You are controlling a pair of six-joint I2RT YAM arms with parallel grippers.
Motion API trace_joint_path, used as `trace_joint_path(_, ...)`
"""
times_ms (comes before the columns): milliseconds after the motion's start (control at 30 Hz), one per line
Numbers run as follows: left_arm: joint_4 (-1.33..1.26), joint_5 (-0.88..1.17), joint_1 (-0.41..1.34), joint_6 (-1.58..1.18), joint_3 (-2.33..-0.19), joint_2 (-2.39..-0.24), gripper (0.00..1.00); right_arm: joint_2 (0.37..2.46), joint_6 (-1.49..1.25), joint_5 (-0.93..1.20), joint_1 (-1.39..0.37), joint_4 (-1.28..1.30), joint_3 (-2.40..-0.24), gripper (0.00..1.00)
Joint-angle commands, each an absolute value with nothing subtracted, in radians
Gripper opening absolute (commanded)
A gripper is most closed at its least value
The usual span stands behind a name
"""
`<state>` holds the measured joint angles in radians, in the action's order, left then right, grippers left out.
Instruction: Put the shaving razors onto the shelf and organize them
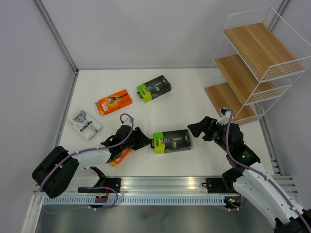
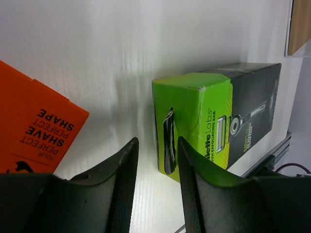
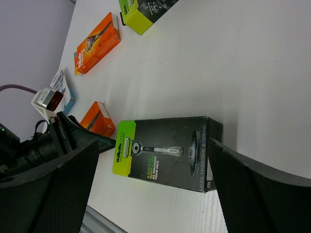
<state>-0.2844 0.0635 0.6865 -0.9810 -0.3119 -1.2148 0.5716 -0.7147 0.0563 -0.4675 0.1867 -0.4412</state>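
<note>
A black razor pack with a lime-green end (image 1: pixel 171 141) lies flat on the table between my two grippers. My left gripper (image 1: pixel 146 141) is open by a narrow gap and empty, just short of the pack's lime end (image 2: pixel 194 116). My right gripper (image 1: pixel 197 130) is open wide at the pack's black end, and the pack (image 3: pixel 170 160) shows between its spread fingers (image 3: pixel 48 194). An orange pack (image 1: pixel 120 156) lies under my left arm. A second orange pack (image 1: pixel 113 102), a second black-and-lime pack (image 1: pixel 153 88) and the white-and-blue Gillette pack (image 1: pixel 84 124) lie further back. The shelf (image 1: pixel 252 63) stands at the far right with bare boards.
Grey walls enclose the table at the left and back. A metal rail (image 1: pixel 160 187) runs along the near edge by the arm bases. The shelf's lowest board (image 1: pixel 228 99) reaches out over the table beyond my right gripper.
</note>
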Motion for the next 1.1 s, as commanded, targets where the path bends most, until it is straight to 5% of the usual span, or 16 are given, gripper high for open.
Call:
trace_joint_path(0,-0.376,0.109,0.676,-0.96,-0.342,-1.27,0.43,0.575,-0.735,0.072,-0.469,0.135,-0.434,0.98)
trace_joint_path(333,-0.601,0.229,0.672,-0.968,-0.31,-1.374,0.4,0.562,-0.761,0.066,-0.471,0.147,-0.416,0.98)
trace_joint_path(800,-0.903,0.288,0.672,-1.04,-0.287,-1.584,0.19,0.531,-0.798,0.06,-0.469,0.196,-0.416,0.98)
trace_joint_path(900,-0.962,0.296,0.673,-1.052,-0.279,-1.623,0.03,0.548,-0.801,0.031,-0.469,0.245,-0.417,0.98)
trace_joint_path(1067,-0.962,0.287,0.673,-1.037,-0.282,-1.606,0.02,0.568,-0.825,-0.092,-0.469,0.397,-0.442,0.98)
